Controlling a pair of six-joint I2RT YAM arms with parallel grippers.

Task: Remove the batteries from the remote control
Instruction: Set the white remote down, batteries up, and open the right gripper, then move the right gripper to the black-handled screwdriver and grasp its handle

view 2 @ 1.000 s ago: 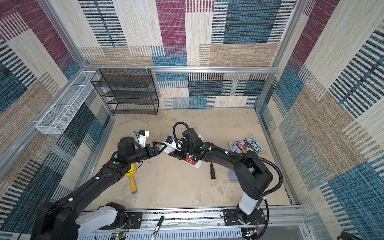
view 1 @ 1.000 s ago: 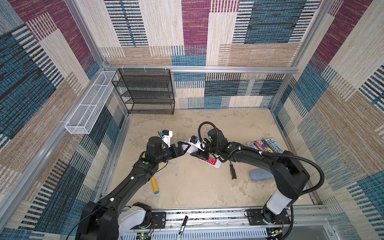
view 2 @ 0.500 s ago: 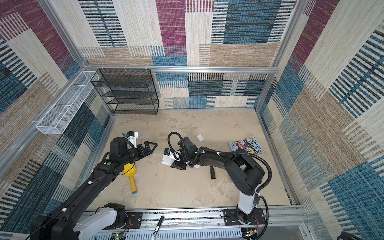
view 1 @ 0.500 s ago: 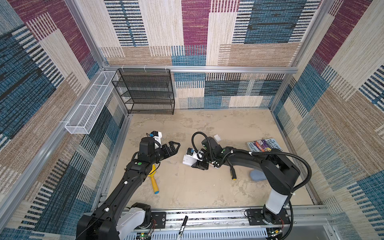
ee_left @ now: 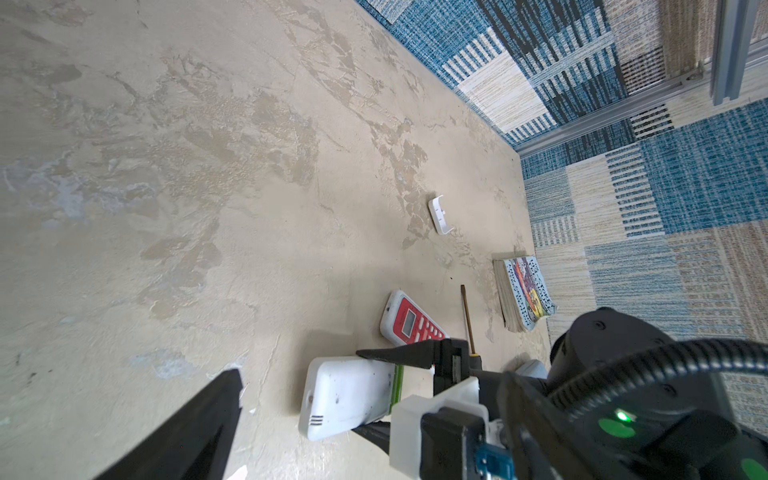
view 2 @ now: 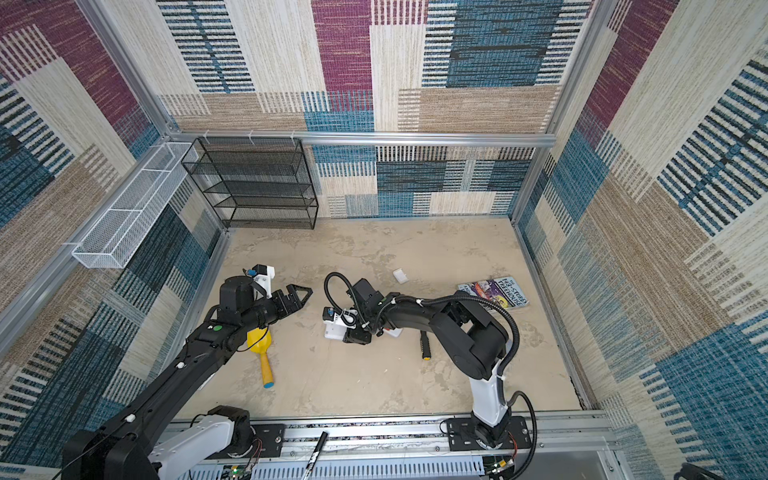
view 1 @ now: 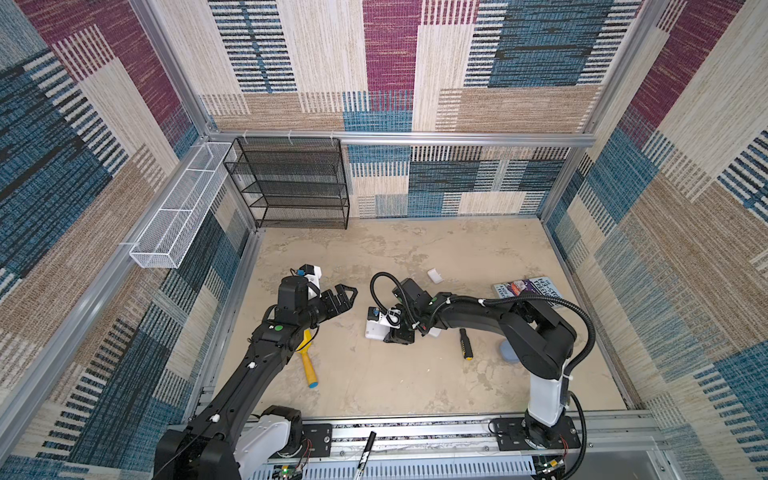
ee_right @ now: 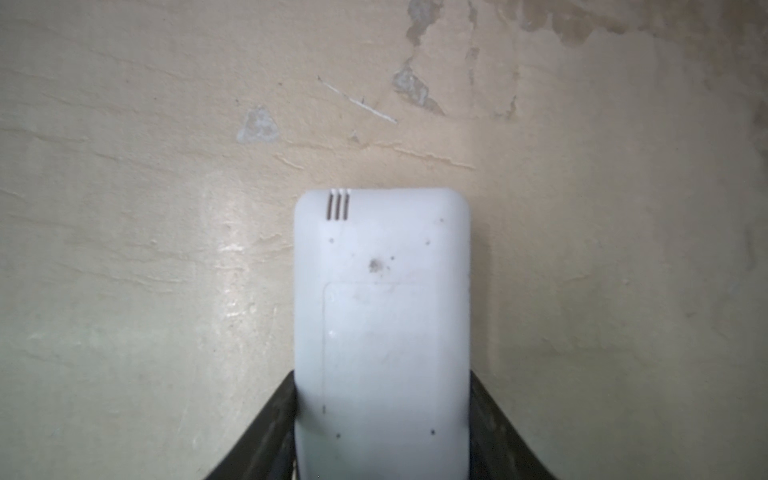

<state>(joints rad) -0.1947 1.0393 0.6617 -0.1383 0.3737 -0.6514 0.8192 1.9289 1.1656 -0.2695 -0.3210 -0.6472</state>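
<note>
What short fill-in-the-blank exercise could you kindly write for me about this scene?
1. The right hand is shut on a remote whose body is ____.
2. The left hand hangs above the table, ____ and holding nothing.
3. The second remote, lying on the table, has a ____ face.

Missing words: white; open; red.

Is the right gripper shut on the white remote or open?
Shut on it: in the right wrist view the right gripper has its fingers against both sides of the white remote.
</note>
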